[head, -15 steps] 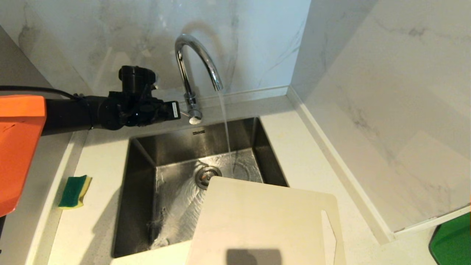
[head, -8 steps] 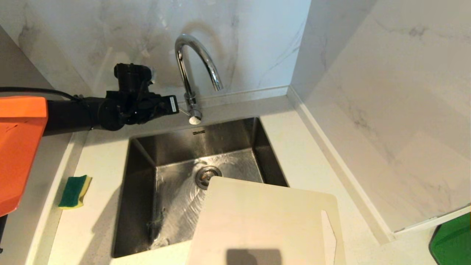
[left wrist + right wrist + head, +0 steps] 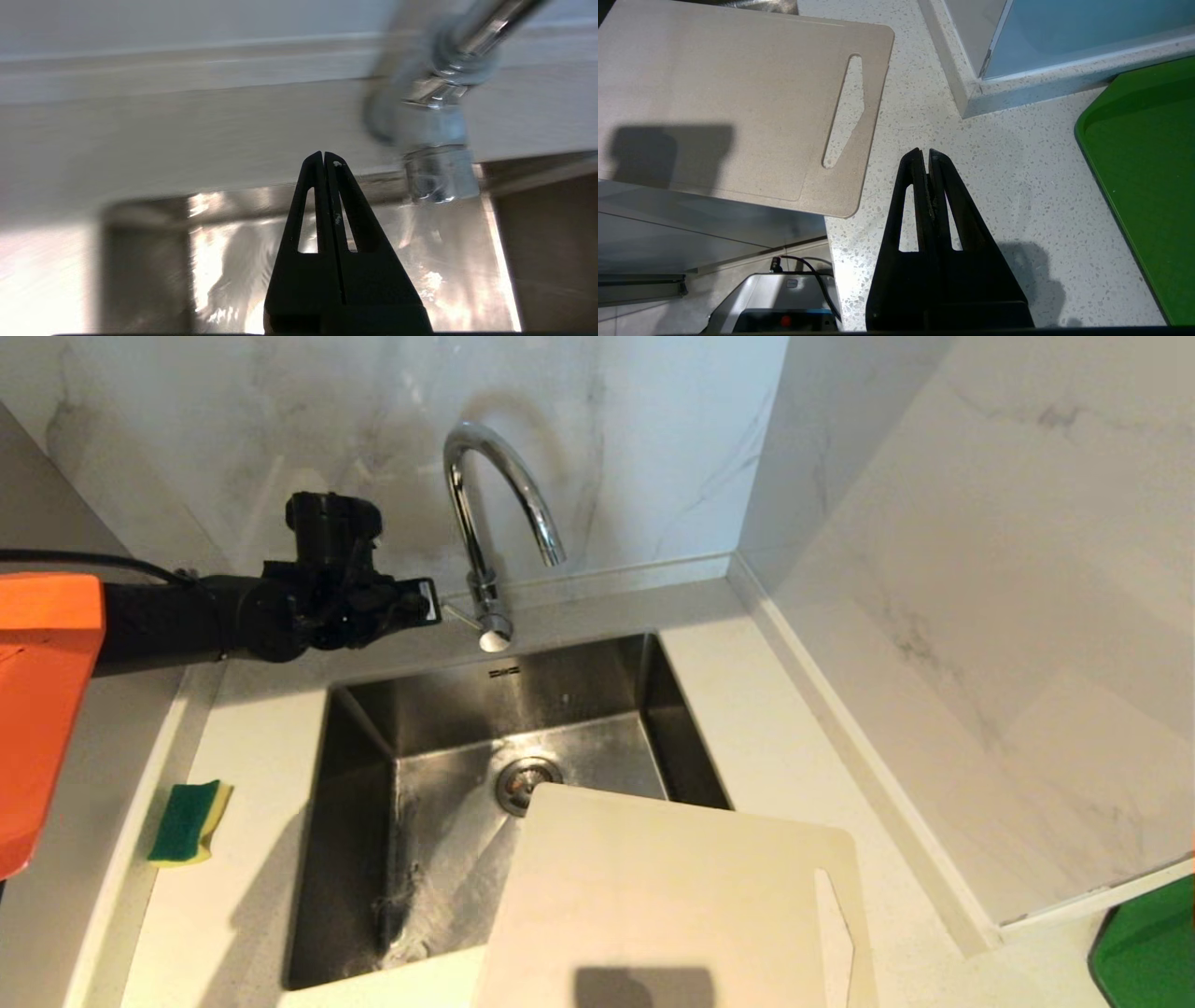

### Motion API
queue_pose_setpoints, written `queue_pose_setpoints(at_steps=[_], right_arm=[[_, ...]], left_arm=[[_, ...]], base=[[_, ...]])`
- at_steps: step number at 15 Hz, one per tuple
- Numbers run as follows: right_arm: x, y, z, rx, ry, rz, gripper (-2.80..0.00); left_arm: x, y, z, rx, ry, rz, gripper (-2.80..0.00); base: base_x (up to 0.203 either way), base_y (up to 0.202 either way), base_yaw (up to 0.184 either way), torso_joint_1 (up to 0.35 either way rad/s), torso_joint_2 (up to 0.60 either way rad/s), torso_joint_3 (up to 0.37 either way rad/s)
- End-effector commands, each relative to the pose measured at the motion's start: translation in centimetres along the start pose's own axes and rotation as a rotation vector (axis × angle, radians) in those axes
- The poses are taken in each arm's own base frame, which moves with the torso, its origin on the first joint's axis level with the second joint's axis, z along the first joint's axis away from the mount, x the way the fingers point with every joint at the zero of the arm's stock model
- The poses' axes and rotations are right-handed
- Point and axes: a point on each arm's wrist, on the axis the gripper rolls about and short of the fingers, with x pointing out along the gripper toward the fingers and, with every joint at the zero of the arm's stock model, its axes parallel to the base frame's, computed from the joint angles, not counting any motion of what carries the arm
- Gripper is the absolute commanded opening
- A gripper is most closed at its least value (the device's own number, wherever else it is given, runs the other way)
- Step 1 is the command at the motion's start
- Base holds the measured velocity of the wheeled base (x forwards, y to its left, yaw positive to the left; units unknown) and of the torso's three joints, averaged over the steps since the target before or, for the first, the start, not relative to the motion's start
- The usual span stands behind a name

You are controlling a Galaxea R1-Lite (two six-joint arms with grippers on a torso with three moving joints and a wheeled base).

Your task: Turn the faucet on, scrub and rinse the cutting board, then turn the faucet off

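Note:
The chrome faucet (image 3: 495, 504) arches over the steel sink (image 3: 364, 737), and no water leaves its spout. My left gripper (image 3: 431, 602) is shut and empty, a short way left of the faucet's base and its thin side lever (image 3: 464, 615). In the left wrist view the shut left gripper (image 3: 323, 158) points past the faucet base (image 3: 437, 140), apart from it. The cream cutting board (image 3: 672, 905) lies flat, partly over the sink's near right corner. In the right wrist view the right gripper (image 3: 923, 154) is shut above the counter beside the cutting board's (image 3: 728, 102) slot end.
A green-and-yellow sponge (image 3: 191, 821) lies on the counter left of the sink. A green tray (image 3: 1148, 163) sits at the right, seen also as a green tray corner (image 3: 1148, 943). Marble walls close in the back and right. The sink's floor is wet around the drain (image 3: 523, 782).
The water stream from the spout has stopped. My left gripper has drawn back to the left, away from the faucet's base, staying shut.

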Motion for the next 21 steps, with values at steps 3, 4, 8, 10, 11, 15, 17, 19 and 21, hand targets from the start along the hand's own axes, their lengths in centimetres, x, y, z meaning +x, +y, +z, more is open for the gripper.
queue_pose_setpoints(at_steps=[3, 4, 8, 10, 11, 15, 17, 19, 21], right_arm=[[0.0, 0.0, 0.0, 0.000, 0.002, 0.001, -2.80], [0.0, 0.0, 0.0, 0.000, 0.002, 0.000, -2.80], [0.0, 0.0, 0.0, 0.000, 0.002, 0.001, -2.80], [0.0, 0.0, 0.0, 0.000, 0.002, 0.000, -2.80], [0.0, 0.0, 0.0, 0.000, 0.002, 0.000, -2.80], [0.0, 0.0, 0.0, 0.000, 0.002, 0.001, -2.80], [0.0, 0.0, 0.0, 0.000, 0.002, 0.000, -2.80], [0.0, 0.0, 0.0, 0.000, 0.002, 0.001, -2.80], [0.0, 0.0, 0.0, 0.000, 0.002, 0.001, -2.80]], left_arm=[[-9.4, 1.8, 6.3, -0.012, -0.032, -0.025, -2.80], [-11.8, 2.3, 7.4, -0.003, -0.037, -0.046, -2.80], [-20.1, 5.4, 9.9, 0.111, -0.097, -0.074, -2.80], [-22.3, 7.4, 10.9, 0.156, -0.124, -0.091, -2.80], [-23.3, 8.3, 11.2, 0.163, -0.118, -0.090, -2.80], [-27.3, 11.4, 11.8, 0.149, -0.134, -0.076, -2.80], [-29.1, 12.2, 11.7, 0.143, -0.147, -0.058, -2.80], [-31.1, 12.4, 11.5, 0.141, -0.175, -0.055, -2.80], [-33.5, 12.6, 11.1, 0.140, -0.204, -0.057, -2.80]], base=[[0.000, 0.000, 0.000, 0.000, 0.00, 0.000], [0.000, 0.000, 0.000, 0.000, 0.00, 0.000], [0.000, 0.000, 0.000, 0.000, 0.00, 0.000], [0.000, 0.000, 0.000, 0.000, 0.00, 0.000], [0.000, 0.000, 0.000, 0.000, 0.00, 0.000], [0.000, 0.000, 0.000, 0.000, 0.00, 0.000], [0.000, 0.000, 0.000, 0.000, 0.00, 0.000], [0.000, 0.000, 0.000, 0.000, 0.00, 0.000], [0.000, 0.000, 0.000, 0.000, 0.00, 0.000]])
